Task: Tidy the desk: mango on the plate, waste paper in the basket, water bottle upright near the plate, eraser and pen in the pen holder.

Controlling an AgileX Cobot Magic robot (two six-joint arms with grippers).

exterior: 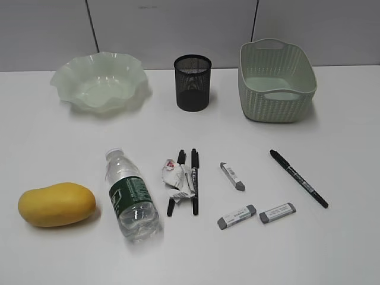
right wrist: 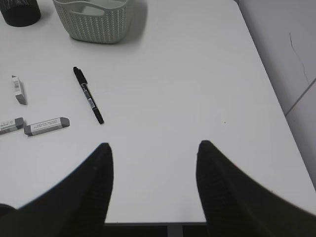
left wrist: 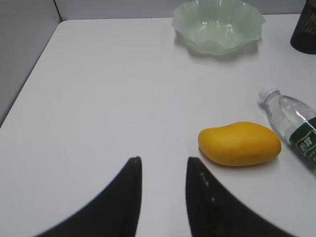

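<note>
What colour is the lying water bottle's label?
Dark green on the clear plastic water bottle; clearest in the exterior view.

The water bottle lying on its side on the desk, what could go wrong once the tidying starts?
1. The water bottle is round and lies flat, so it may roll toward the mango beside it when a claw closes on it.
2. The waste paper rests against two black pens; grabbing the wad may drag or scatter them.
3. The three erasers are low and flat on the desk, so they may slip from a pinch.
</note>
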